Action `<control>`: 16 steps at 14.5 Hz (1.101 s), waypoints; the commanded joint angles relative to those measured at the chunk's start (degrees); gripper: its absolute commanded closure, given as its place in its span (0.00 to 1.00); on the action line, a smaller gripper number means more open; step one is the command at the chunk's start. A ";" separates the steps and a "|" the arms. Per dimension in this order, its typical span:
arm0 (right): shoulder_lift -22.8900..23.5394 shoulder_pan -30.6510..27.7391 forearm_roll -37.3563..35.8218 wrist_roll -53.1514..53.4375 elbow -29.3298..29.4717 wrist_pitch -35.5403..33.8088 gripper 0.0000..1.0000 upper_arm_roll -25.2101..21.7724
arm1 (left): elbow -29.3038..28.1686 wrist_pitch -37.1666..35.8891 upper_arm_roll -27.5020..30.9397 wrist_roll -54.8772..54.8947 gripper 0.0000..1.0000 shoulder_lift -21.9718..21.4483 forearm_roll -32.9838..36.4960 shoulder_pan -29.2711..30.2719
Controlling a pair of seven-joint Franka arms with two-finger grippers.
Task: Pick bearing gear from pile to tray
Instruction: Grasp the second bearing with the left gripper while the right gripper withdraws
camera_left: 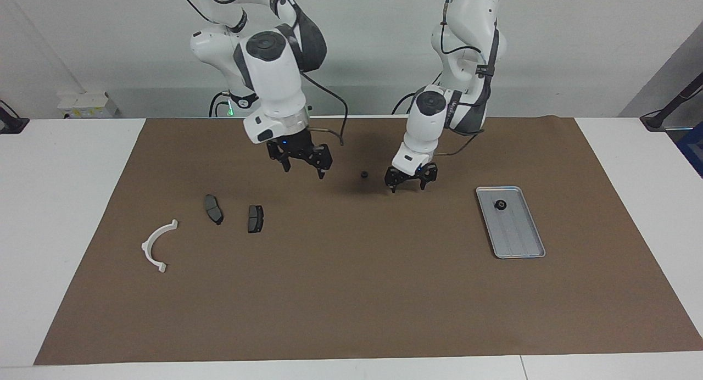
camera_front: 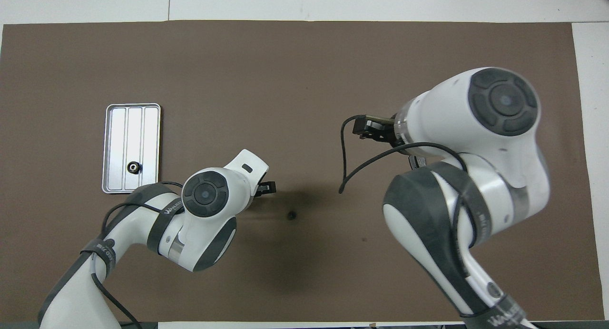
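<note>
Plainly, the loose bearing gear [camera_left: 363, 175] at the facing view's upper centre is tiny; the left gripper [camera_left: 409, 181], fingers apart just beside it, could nudge it away. The right gripper [camera_left: 301, 159], also parted, is moving. The tray [camera_left: 519, 240] at centre-right holds one gear [camera_left: 500, 205].

mat: brown sheet [camera_left: 351, 292] covering most of the white table [camera_left: 60, 215]
wall edge: white socket box [camera_left: 88, 104], table corner

The flat silver metal tray [camera_left: 519, 242] looked smooth and a bit shiny. The big brown mat [camera_left: 351, 292] looked dull like paper. The white curved plastic bracket [camera_left: 155, 244] looked smooth.
</note>
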 commanded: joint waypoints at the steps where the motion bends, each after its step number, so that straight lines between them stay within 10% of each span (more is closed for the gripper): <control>1: -1.26 -4.92 0.37 -12.92 0.31 -2.38 0.00 0.46 | -0.50 -1.38 1.07 -4.99 0.05 -1.00 -0.74 -5.01; 6: -1.26 -12.83 0.01 -29.91 2.24 -5.02 0.00 0.37 | -0.41 -0.77 1.07 -10.10 0.05 -0.12 -0.74 -9.86; 16: -1.43 -14.95 0.45 -30.81 2.33 -5.11 0.00 0.55 | 1.17 -0.24 1.07 -13.97 0.05 2.96 -0.13 -13.11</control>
